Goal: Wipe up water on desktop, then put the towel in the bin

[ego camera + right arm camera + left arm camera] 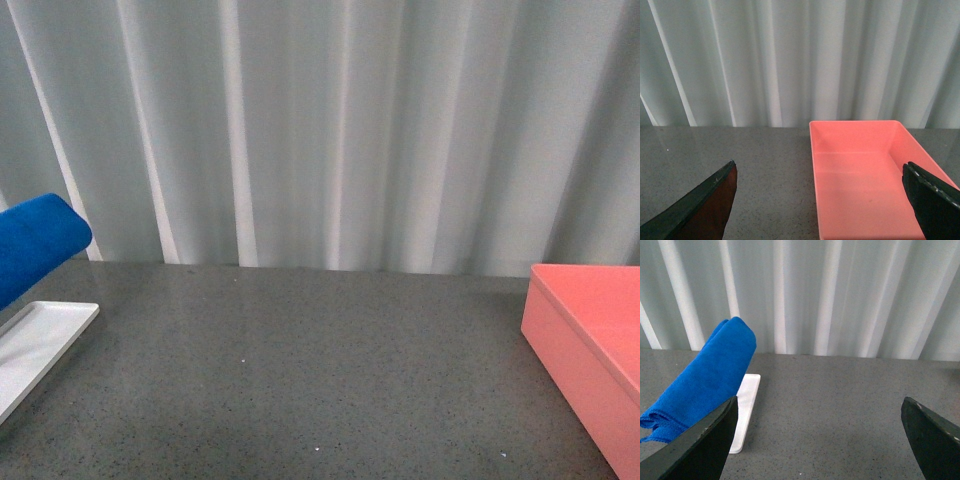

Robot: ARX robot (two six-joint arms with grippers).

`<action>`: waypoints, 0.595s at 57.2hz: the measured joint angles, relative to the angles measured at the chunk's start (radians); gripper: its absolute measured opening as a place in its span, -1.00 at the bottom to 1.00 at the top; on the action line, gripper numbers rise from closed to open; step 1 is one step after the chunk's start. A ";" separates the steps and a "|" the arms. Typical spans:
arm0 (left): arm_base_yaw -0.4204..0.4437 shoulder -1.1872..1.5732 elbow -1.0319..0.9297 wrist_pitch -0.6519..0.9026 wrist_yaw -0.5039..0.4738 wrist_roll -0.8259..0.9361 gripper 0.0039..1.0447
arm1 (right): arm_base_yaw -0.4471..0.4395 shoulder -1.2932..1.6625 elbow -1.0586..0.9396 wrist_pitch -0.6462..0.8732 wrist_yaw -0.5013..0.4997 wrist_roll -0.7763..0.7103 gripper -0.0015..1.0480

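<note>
Front view: towel (35, 245) long axis tilts up-right, prob folded

The desktop (300, 390) runs from left to right. The tray (45, 335) lies on it at the far left. The towel (35, 240) is above the tray, tilted up; I cannot tell if they touch. The bin (572, 355) sits on the desktop at the far right, well apart from the tray. A curtain (320, 130) hangs behind the desktop.
</note>
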 joint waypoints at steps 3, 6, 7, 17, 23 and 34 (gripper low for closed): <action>0.000 0.000 0.000 0.000 0.000 0.000 0.88 | 0.000 0.000 0.000 0.000 0.000 0.000 0.87; 0.000 0.000 0.000 0.000 0.000 0.000 0.88 | 0.000 0.000 0.000 0.000 0.000 0.000 0.87; 0.000 0.000 0.000 0.000 0.000 0.000 0.88 | 0.000 0.000 0.000 0.000 0.000 0.000 0.87; 0.000 0.000 0.000 0.000 0.000 0.000 0.88 | 0.000 0.000 0.000 0.000 0.000 0.000 0.87; 0.000 0.000 0.000 0.000 0.000 0.000 0.88 | 0.000 0.000 0.000 0.000 0.000 0.000 0.87; 0.000 0.000 0.000 0.000 0.000 0.000 0.88 | 0.000 0.000 0.000 0.000 0.000 0.000 0.87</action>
